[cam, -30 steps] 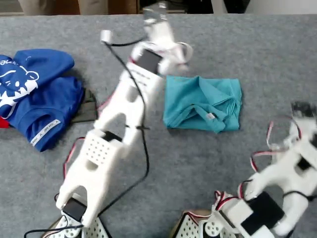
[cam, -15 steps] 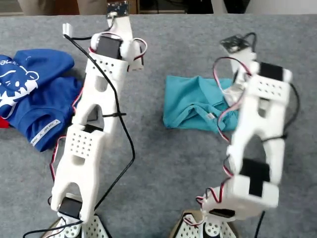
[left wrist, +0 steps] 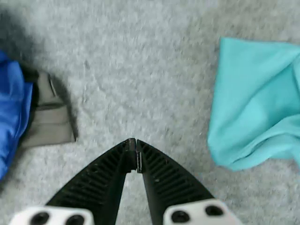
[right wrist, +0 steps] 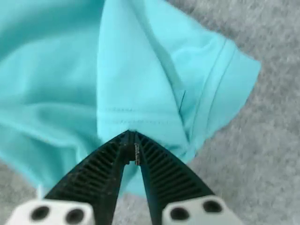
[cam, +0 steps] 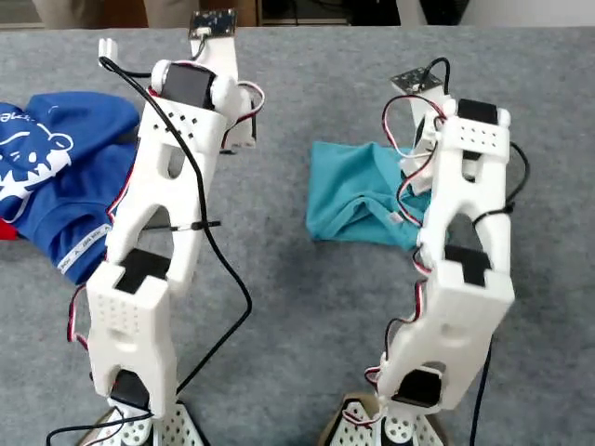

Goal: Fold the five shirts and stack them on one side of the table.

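Note:
A loosely folded teal shirt (cam: 358, 195) lies mid-table. My right gripper (right wrist: 132, 144) is shut, its tips just over the teal shirt (right wrist: 140, 79) near a sleeve hem, with no cloth visibly pinched. In the high view the right gripper (cam: 423, 153) sits above the shirt's right part. My left gripper (left wrist: 132, 151) is shut above bare grey table, between the teal shirt (left wrist: 258, 108) and an olive shirt (left wrist: 47, 124). Blue shirts (cam: 70, 177) are piled at the far left, with the left gripper (cam: 242, 125) to their right.
A red edge (cam: 6, 229) peeks from under the blue pile. The olive shirt lies beneath a blue shirt (left wrist: 9, 117). Both white arms stretch from the near edge across the grey table (cam: 307, 307). Wires hang along each arm.
The right arm swung from the near right corner up over the teal shirt. The left arm moved left, away from the teal shirt toward the blue pile.

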Controlling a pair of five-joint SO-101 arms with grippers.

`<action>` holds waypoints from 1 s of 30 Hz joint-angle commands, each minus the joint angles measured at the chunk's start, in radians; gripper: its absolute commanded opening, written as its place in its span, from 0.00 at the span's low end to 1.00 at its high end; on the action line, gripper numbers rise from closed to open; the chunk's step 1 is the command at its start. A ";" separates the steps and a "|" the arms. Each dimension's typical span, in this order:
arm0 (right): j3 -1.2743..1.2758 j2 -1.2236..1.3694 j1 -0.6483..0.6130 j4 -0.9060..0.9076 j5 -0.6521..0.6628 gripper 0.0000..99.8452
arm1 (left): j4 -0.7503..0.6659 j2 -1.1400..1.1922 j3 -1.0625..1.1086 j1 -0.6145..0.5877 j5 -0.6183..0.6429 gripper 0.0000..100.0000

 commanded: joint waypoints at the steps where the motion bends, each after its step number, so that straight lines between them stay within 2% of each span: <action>1: -0.183 0.088 0.039 -0.018 -0.006 0.00 | 0.009 -0.091 0.046 0.000 -0.005 0.02; 13: -0.835 0.341 0.147 -0.012 -0.006 0.00 | 0.009 -0.206 0.155 0.000 0.000 0.02; 16: -0.944 0.346 0.133 0.112 -0.005 0.00 | 0.009 -0.223 0.192 0.000 0.002 0.02; 20: -1.086 0.349 0.084 0.364 0.000 0.00 | 0.009 -0.237 0.218 0.000 0.002 0.02; 25: -0.983 0.351 0.091 0.382 -0.002 0.00 | 0.009 -0.255 0.218 0.000 0.000 0.02; 30: -0.696 0.197 0.061 0.382 0.000 0.00 | 0.009 -0.295 0.282 0.000 -0.005 0.02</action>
